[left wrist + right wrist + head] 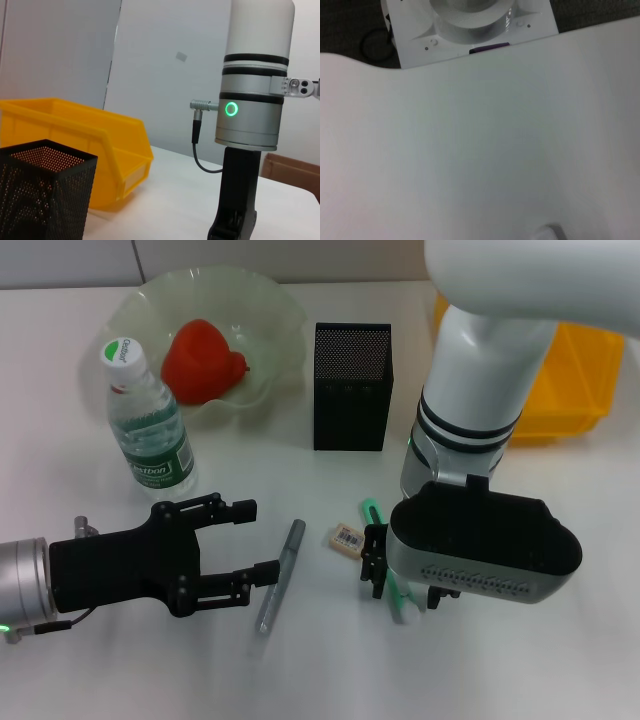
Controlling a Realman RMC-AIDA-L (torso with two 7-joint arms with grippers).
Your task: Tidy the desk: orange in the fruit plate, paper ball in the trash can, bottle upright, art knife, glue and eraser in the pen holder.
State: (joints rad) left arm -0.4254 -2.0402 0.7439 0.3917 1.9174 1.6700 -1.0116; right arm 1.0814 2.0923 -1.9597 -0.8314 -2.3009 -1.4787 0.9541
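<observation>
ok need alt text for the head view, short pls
Right gripper is down over the art knife beside the eraser; open left gripper is next to the glue. Behind: upright bottle, orange in fruit plate, pen holder, trash can.

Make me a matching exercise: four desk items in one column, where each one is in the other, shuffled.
Things:
1. orange
2. bottle
3. glue
4. eraser

Places:
A. lying flat by the left hand's fingertips
B. in the fruit plate
C. standing upright beside the fruit plate
D. on the desk in front of the pen holder

Pairs: 1-B, 2-C, 3-A, 4-D
</observation>
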